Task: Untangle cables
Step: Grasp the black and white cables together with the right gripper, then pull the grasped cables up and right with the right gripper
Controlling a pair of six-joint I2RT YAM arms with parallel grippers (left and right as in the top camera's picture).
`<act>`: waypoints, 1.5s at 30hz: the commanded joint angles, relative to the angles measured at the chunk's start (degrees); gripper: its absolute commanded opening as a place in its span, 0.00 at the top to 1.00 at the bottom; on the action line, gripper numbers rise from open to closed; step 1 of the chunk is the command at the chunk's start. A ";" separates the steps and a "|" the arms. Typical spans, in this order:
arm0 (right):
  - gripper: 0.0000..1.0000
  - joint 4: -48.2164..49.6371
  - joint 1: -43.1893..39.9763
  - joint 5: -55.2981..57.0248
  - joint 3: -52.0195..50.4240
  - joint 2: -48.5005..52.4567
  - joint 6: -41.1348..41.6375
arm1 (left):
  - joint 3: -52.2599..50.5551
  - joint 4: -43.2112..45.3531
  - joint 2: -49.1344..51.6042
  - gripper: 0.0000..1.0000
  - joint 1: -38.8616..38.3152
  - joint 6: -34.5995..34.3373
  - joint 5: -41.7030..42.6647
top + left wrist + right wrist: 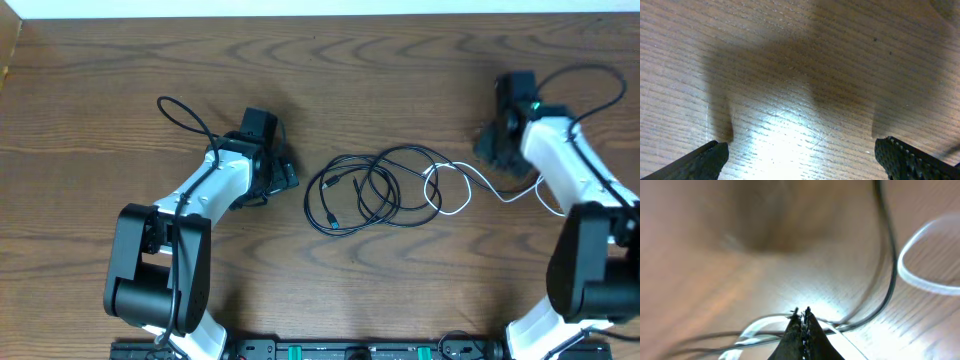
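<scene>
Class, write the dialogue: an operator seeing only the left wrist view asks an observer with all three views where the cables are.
Operator: My view shows only table under the open left tool. Where are the cables?
Observer: Overhead, they lie tangled mid-table, to that tool's right.
Operator: And the right tool?
Observer: Its wrist view shows it shut, the white cable crossing at its tip.

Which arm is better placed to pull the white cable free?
Right arm: jaws shut above the white cable. Left arm: jaws open over bare wood, holding nothing.
</scene>
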 commanded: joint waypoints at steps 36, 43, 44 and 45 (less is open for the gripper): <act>0.32 2.43 -1.11 -4.83 -17.75 -6.75 -8.11 | 0.96 -0.17 0.24 0.00 -0.13 -0.13 -0.20; 0.54 14.75 -1.01 -5.53 -24.98 -6.75 -11.82 | 0.96 -0.17 0.24 0.00 -0.13 -0.13 -0.20; 0.56 15.74 -0.98 -5.53 -25.66 -6.75 -11.82 | 0.96 -0.17 0.24 0.00 -0.13 -0.13 -0.20; 0.58 16.44 -0.96 -5.53 -26.14 -6.75 -11.82 | 0.96 -0.17 0.24 0.00 -0.13 -0.11 -0.20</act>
